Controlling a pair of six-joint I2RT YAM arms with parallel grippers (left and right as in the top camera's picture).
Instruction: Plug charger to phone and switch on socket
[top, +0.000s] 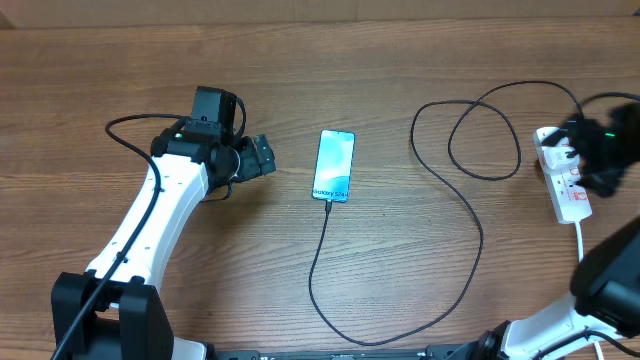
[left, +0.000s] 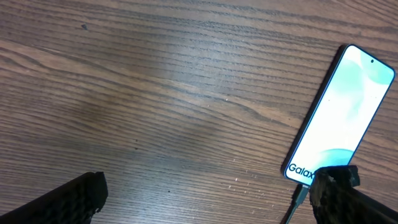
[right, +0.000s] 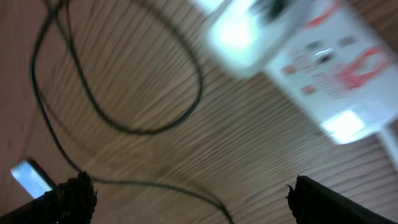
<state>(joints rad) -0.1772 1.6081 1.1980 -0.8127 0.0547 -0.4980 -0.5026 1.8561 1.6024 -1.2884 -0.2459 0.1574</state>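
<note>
The charger (top: 325, 222) looks plugged into the lit phone (top: 334, 165); switching on the socket (top: 572, 196) seems left to do. The left end effector (left: 205, 196) and right end effector (right: 199, 202) both stand apart, empty.

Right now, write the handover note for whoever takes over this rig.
Left gripper: open, empty, just left of the phone.
Right gripper: open, empty, above the socket at the table's right side.
Charger: loops across the table from the socket, and its tip meets the phone's lower end. It looks plugged in.
Left to do: press the socket switch. The blurred view does not show whether it is already on.
</note>
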